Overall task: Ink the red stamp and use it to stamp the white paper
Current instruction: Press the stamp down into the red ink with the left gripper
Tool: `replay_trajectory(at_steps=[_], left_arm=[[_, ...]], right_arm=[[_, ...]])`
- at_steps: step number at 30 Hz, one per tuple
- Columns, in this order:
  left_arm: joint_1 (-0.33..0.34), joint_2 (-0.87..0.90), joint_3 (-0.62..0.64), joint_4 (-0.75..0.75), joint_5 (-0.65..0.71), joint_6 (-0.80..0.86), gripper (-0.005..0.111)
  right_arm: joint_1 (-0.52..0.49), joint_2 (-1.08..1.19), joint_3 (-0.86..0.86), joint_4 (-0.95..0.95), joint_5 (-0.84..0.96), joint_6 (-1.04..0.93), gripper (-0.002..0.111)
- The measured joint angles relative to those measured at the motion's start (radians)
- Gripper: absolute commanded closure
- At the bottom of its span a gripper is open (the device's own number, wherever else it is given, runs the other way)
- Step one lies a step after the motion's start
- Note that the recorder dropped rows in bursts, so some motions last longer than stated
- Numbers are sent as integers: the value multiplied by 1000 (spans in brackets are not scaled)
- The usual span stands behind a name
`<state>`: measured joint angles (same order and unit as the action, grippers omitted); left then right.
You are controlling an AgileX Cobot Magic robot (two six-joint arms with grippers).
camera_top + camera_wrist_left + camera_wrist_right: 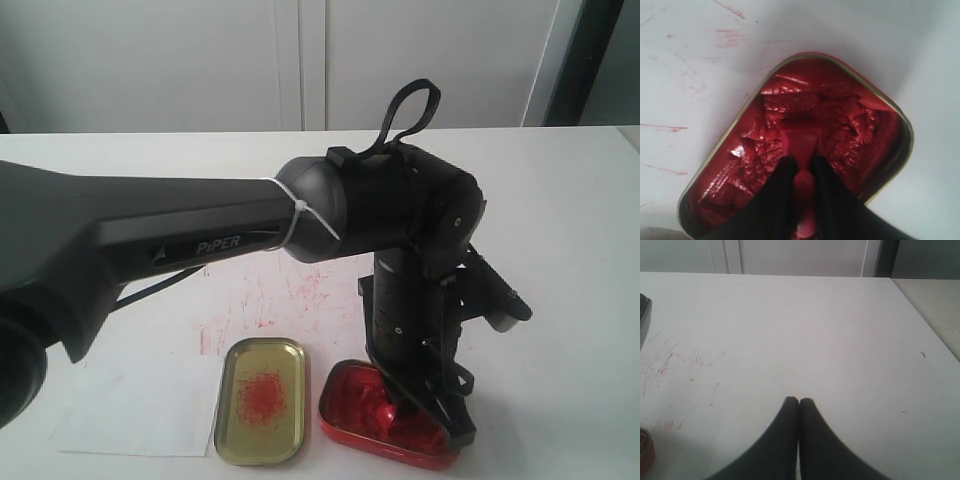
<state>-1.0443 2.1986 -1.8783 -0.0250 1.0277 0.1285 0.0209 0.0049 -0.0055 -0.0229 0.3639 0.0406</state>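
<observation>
My left gripper is shut on the red stamp, pinching its knob handle between the black fingers. The stamp's block presses down into the glossy red ink paste of the red tin. In the exterior view the same gripper reaches down into the red tin, with the stamp showing at its tip. The white paper lies at the front left, just left of the gold tray. My right gripper is shut on nothing above bare tabletop; the exterior view does not show it.
A gold tray with a red smudge sits between the paper and the tin. Red scratch marks cover the white tabletop behind them. The left arm's black body spans the scene's left half. The table's far edge meets white cabinets.
</observation>
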Motion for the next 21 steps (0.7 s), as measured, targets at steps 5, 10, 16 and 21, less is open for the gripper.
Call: replay_trajectory(at_steps=[5,10,16,21], left_arm=[[0,0,0,-19,0,35,107],[22,0,0,-73,0,47,107],[56,0,0,-129,0,73,107],[58,0,0,-142,0,86,107]], right_arm=[[0,0,0,0,0,0,108],[0,0,0,0,0,0,108],[0,0,0,0,0,0,108],[0,0,0,0,0,0,108]])
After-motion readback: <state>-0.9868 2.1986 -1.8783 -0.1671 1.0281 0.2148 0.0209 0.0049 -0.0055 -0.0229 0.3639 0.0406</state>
